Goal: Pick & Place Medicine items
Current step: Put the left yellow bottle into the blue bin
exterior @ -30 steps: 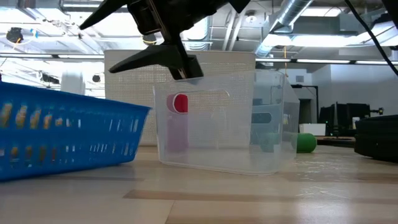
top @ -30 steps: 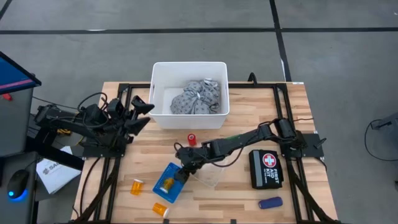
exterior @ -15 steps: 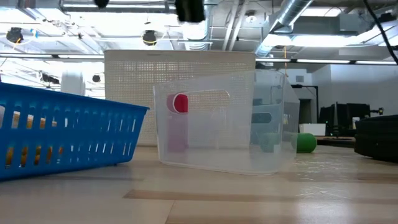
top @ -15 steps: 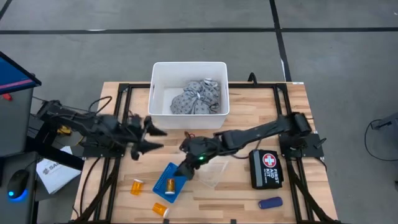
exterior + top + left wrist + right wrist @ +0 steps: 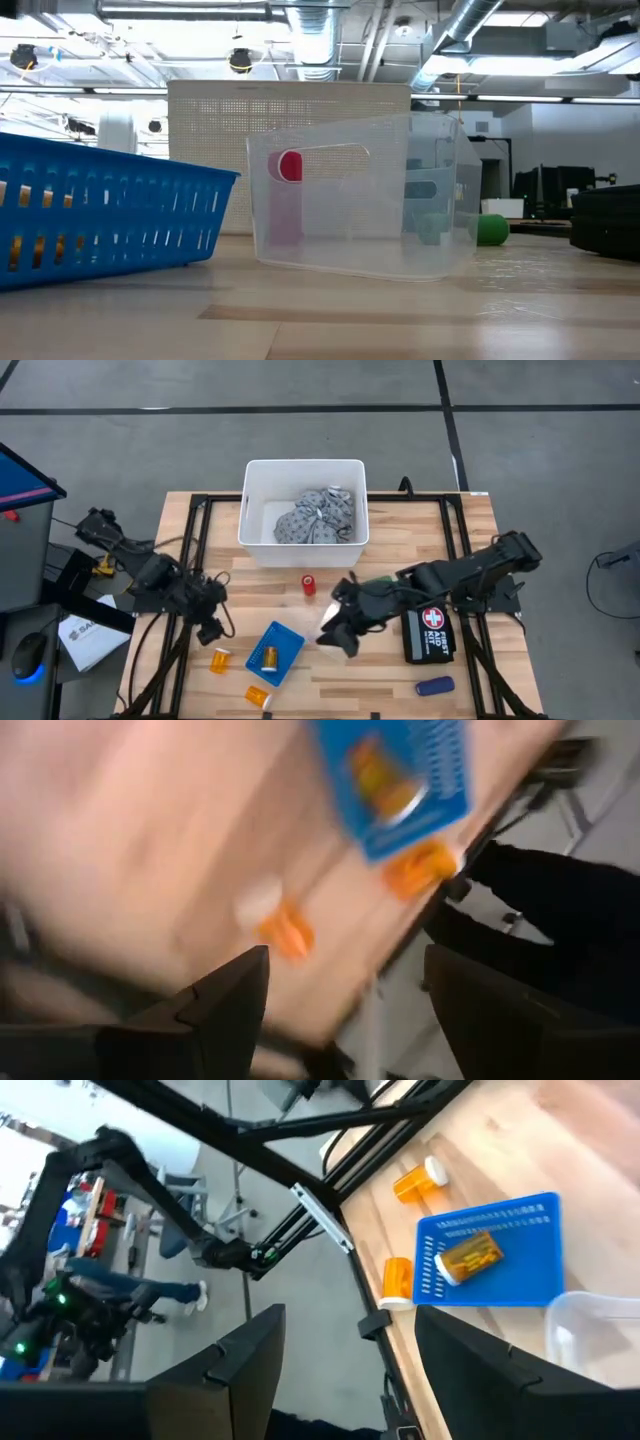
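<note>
One orange pill bottle (image 5: 267,656) lies on its side in the blue tray; two more (image 5: 219,659) (image 5: 257,696) lie loose on the bench near its front-left corner. The red cylinder (image 5: 308,584) stands mid-bench; the dark-blue one (image 5: 435,686) lies by the front edge, right; the green one (image 5: 491,229) shows only partly from above; the grey bundle (image 5: 316,516) sits in the white bin at the back edge.

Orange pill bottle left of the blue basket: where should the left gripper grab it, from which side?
Probably from straight above, fingers across the middle of the barrel. The orange pill bottle lies on its side on the table, apart from the blue basket, with the open left gripper still well above it.
</note>
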Available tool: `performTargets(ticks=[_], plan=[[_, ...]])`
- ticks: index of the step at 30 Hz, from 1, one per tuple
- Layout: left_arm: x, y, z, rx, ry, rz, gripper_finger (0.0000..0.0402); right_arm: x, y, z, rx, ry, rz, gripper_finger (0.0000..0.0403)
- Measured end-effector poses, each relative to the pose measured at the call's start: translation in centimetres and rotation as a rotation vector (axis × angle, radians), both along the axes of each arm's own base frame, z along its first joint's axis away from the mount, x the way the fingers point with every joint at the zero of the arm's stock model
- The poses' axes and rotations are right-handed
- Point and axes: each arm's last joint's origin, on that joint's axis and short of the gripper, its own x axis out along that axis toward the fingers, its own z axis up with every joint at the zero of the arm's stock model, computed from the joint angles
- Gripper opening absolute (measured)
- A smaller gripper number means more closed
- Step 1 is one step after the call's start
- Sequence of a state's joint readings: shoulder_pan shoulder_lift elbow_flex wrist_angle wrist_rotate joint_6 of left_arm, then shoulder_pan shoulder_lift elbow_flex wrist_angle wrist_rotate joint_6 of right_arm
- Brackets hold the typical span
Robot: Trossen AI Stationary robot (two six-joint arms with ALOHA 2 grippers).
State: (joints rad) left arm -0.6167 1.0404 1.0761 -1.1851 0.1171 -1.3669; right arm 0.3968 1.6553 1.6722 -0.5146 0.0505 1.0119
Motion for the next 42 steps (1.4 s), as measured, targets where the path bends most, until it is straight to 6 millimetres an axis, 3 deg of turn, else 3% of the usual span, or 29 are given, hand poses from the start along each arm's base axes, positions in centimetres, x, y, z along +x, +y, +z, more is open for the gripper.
performTargets(ticks=[8, 19, 26, 36, 42], plan=[[-0.9, -3.9, -4.4, -0.002, 0.313, 0.204, 0.026, -2.7, 0.4, 1.3, -0.04, 0.013, -0.087, 0.0221], [-0.2, -7.6, -10.6, -0.055, 0.33, 0.325, 0.026, -3.6, -0.2, 2.4, -0.035, -0.012, -0.112, 0.0221], [-0.1, -7.8, -13.1, 0.043, 0.362, 0.38, 0.026, -3.8, -0.2, 2.4, -0.032, -0.008, -0.114, 0.0221], [0.1, -7.2, -15.5, 0.026, 0.332, 0.428, 0.026, -3.7, -0.2, 2.5, -0.018, -0.015, -0.119, 0.0221], [0.2, -7.5, -15.7, -0.024, 0.311, 0.422, 0.026, -3.7, -0.1, 2.6, -0.009, -0.018, -0.121, 0.0221]])
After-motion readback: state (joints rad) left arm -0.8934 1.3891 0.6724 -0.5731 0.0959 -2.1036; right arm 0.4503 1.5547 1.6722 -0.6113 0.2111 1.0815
